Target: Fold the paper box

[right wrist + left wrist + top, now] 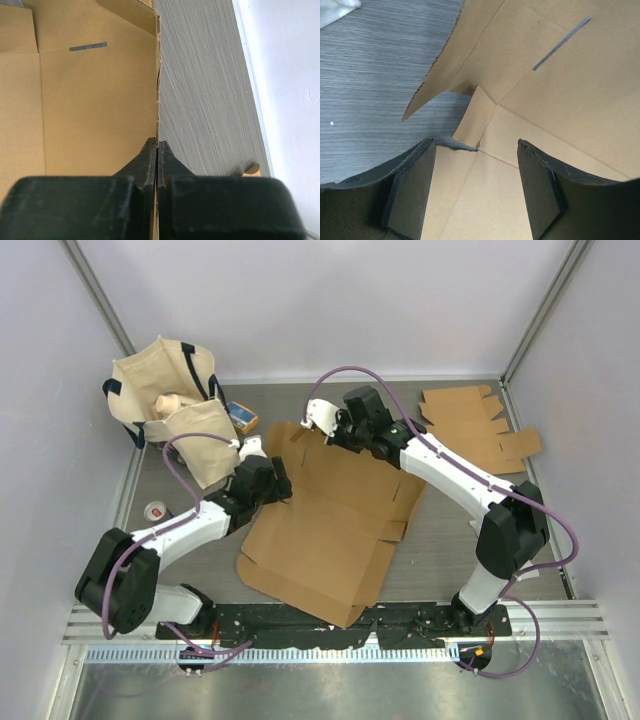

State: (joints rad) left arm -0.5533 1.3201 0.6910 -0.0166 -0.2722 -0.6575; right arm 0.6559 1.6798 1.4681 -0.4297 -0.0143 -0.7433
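We saw the flat brown cardboard box blank (330,540) mid-table on the grey table (445,550). Our right gripper (158,147) pinched its far edge; our left gripper (475,155) hung, jaws apart, over its left edge.

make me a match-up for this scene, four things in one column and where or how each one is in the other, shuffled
Things:
1. left gripper
2. right gripper
3. bag
4. spare cardboard

Place or state:
a. lying flat at the far right
b. shut on an edge of the box
c. open over a corner of the box
d. standing at the far left

Pairs: 1-c, 2-b, 3-d, 4-a
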